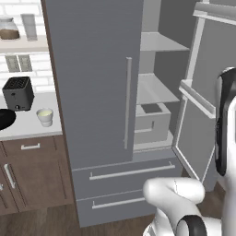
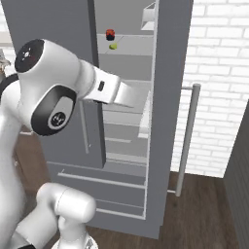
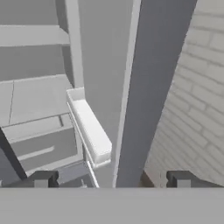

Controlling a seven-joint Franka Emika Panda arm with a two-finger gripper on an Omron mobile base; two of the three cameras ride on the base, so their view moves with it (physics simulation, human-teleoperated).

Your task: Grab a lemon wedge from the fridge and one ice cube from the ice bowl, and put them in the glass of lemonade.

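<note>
The fridge (image 1: 92,83) stands with its left door closed and its right door (image 1: 203,120) swung wide open, showing bare shelves and a bin. High on an inner shelf lies a small yellow-green piece, the lemon wedge (image 2: 113,46), beside a red and dark item (image 2: 110,34). My gripper (image 3: 113,180) is open with nothing between its fingertips, facing the edge of the open door (image 3: 153,87) and its door shelf (image 3: 92,131). The glass of lemonade (image 1: 44,116) stands on the counter left of the fridge, next to the black ice bowl (image 1: 4,119). The ice cube is hidden.
A black toaster (image 1: 18,93) sits behind the bowl. A wall shelf above carries a jar (image 1: 8,28) and a tumbler (image 1: 29,26). A white brick wall (image 2: 219,73) runs right of the open door, whose long handle (image 2: 187,141) sticks out. Two fridge drawers (image 1: 124,177) lie below.
</note>
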